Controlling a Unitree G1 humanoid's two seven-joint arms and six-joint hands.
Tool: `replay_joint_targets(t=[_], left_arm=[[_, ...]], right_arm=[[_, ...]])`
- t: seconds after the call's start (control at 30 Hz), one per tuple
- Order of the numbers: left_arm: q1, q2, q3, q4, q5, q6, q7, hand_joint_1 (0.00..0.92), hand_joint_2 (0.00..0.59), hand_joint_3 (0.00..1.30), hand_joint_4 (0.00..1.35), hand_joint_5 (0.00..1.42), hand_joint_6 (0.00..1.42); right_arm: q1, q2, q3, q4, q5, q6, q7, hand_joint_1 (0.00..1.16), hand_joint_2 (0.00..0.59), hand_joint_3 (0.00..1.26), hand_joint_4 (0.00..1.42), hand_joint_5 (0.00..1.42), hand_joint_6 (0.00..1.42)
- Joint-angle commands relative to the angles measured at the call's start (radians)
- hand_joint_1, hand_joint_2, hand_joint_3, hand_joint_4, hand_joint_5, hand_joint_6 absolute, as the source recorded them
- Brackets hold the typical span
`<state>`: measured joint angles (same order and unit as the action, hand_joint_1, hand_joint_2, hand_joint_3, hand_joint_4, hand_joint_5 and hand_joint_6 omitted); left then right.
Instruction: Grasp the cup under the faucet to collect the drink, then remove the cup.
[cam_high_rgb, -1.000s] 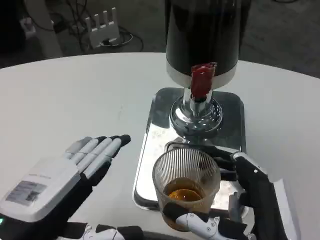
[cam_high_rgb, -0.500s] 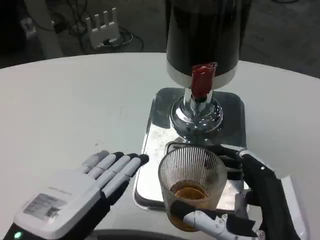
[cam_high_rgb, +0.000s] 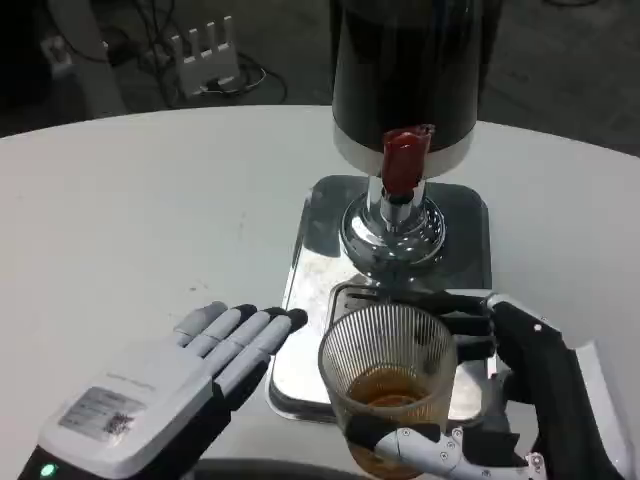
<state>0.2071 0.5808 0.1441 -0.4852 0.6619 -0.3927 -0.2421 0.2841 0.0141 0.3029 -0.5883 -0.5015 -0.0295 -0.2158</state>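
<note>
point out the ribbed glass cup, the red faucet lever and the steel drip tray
ribbed clear glass cup (cam_high_rgb: 388, 352), head view, near wall below rim
red faucet lever (cam_high_rgb: 402, 158), head view, middle of lever
shiny steel drip tray (cam_high_rgb: 312, 262), head view, bare left part

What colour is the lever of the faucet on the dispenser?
The faucet lever is red, seen plainly in the head view.

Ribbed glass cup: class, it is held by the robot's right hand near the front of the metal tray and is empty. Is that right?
Not quite. The head view shows amber drink in the bottom of the ribbed glass cup. The right hand does hold it near the front of the metal tray.
</note>
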Motion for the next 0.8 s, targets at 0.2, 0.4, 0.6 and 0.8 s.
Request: replay_joint_targets(t=[0.2, 0.4, 0.6, 0.8], left_arm=[[0.028, 0.002, -0.004, -0.016, 0.008, 0.014, -0.001, 0.0, 0.065, 0.0, 0.0, 0.0, 0.0], [0.039, 0.004, -0.002, -0.019, 0.004, 0.009, 0.001, 0.0, 0.067, 0.0, 0.0, 0.0, 0.0], [0.047, 0.006, 0.005, -0.021, -0.001, 0.01, 0.0, 0.0, 0.07, 0.0, 0.0, 0.0, 0.0], [0.053, 0.006, 0.003, -0.02, -0.001, 0.01, 0.0, 0.0, 0.075, 0.0, 0.0, 0.0, 0.0]], right_arm=[[0.015, 0.016, 0.003, -0.04, -0.005, -0.016, 0.001, 0.93, 0.063, 0.88, 1.01, 1.23, 1.42], [0.014, 0.02, 0.005, -0.039, -0.006, -0.032, -0.003, 0.92, 0.066, 0.88, 1.01, 1.23, 1.42], [0.022, 0.02, 0.003, -0.037, -0.006, -0.034, -0.005, 0.92, 0.064, 0.88, 1.01, 1.23, 1.42], [0.019, 0.02, 0.0, -0.04, -0.007, -0.036, -0.006, 0.93, 0.062, 0.88, 1.01, 1.23, 1.42]])
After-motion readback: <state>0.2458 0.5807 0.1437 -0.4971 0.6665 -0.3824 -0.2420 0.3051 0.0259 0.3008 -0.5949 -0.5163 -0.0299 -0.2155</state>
